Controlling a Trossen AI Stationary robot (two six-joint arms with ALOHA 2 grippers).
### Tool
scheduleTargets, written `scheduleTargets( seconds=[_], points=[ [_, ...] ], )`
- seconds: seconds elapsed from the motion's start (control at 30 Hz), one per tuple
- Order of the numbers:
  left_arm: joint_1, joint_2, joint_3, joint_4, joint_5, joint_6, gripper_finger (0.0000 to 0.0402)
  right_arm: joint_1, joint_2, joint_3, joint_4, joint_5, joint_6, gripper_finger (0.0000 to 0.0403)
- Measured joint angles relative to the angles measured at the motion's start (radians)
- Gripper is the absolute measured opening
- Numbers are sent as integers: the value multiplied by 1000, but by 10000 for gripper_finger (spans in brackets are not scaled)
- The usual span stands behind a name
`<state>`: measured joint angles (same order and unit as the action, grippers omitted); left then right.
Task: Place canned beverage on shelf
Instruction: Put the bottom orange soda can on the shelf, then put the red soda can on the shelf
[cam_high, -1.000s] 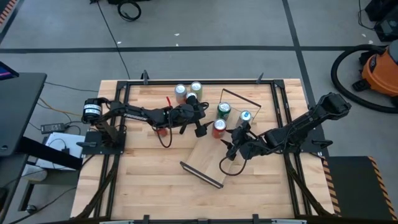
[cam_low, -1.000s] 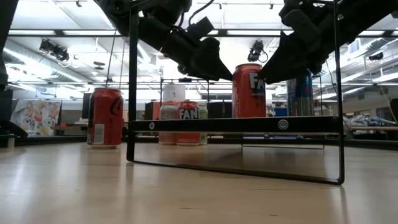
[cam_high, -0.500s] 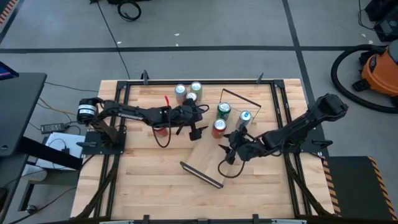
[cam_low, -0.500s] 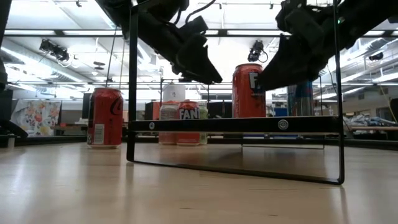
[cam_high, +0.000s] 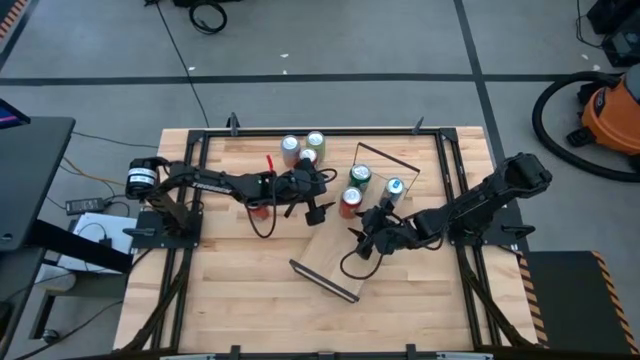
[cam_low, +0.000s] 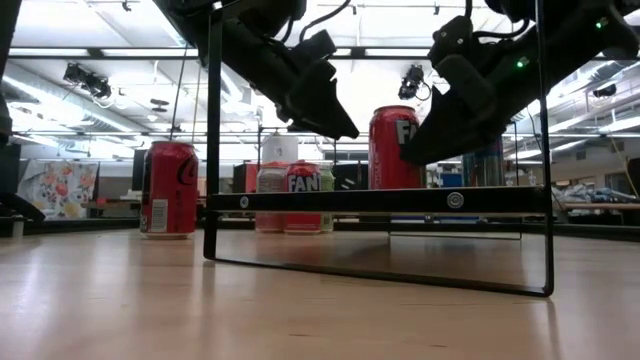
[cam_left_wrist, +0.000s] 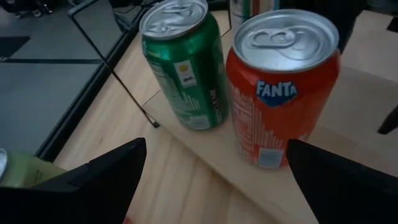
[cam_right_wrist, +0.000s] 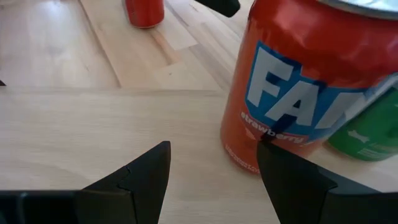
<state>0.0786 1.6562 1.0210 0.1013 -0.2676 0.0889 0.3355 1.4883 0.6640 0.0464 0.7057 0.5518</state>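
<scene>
An orange Fanta can (cam_high: 350, 200) stands upright on the light-wood shelf plank (cam_high: 335, 250), next to a green can (cam_high: 360, 176) and a blue-and-white can (cam_high: 394, 187). The plank lies slantwise on the table with black wire frames at its ends. My left gripper (cam_high: 320, 210) is open, tilted downward, just left of the Fanta can (cam_left_wrist: 283, 87). My right gripper (cam_high: 362, 240) is open, low over the plank on the can's near-right side, fingers toward the can (cam_right_wrist: 298, 81). My right gripper has one finger (cam_right_wrist: 292, 180) with its tip close by the Fanta can's lower side wall (cam_right_wrist: 249, 155), coming slanted down from the table's right. I cannot tell whether it touches. The can stands upright on the plank.
A red cola can (cam_high: 260, 205) stands on the table under the left arm. Three more cans (cam_high: 303, 148) stand near the far edge. The tall wire frame (cam_low: 545, 150) rises at the plank's end. Bare tabletop (cam_high: 250, 290) lies at the near left.
My right gripper has gone toward the table's left, closer to the Fanta can. My left gripper has drawn back a little toward the table's left, away from the can. In the low view the Fanta can has slid slightly along the plank.
</scene>
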Motion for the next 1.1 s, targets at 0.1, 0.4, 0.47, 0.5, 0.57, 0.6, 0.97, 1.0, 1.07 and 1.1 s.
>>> scheduleTargets(
  seconds=[0.1, 0.4, 0.47, 0.5, 0.57, 0.6, 0.97, 1.0, 1.07, 1.1],
  points=[
    [7, 0, 0, 0, 0, 1, 400, -5, 4, 0, 21, 0, -5, 250],
    [25, 0, 0, 14, -1, 4, 400, -20, 15, 0, 27, 6, -16, 250],
    [25, 0, 0, 10, -1, 10, 400, -20, 15, 0, 28, 5, -22, 250],
    [25, -2, 0, 0, -3, 17, 400, -20, 15, 0, 27, 2, -21, 250],
    [18, -20, 0, -48, -12, 28, 400, -15, 8, 0, 24, -5, -21, 250],
    [12, -35, 0, -72, -17, 28, 400, -10, -1, 0, 24, -13, -21, 250],
    [-87, -284, 0, -546, -18, -172, 400, 80, -180, 0, -34, -52, -79, 250],
    [-94, -301, 0, -593, -14, -202, 400, 92, -186, 0, -32, -50, -94, 250],
    [-112, -336, 0, -666, 6, -261, 400, 111, -193, 0, -35, -36, -118, 250],
    [-123, -350, 5, -702, 21, -286, 400, 120, -193, 0, -37, -24, -129, 250]
  ],
)
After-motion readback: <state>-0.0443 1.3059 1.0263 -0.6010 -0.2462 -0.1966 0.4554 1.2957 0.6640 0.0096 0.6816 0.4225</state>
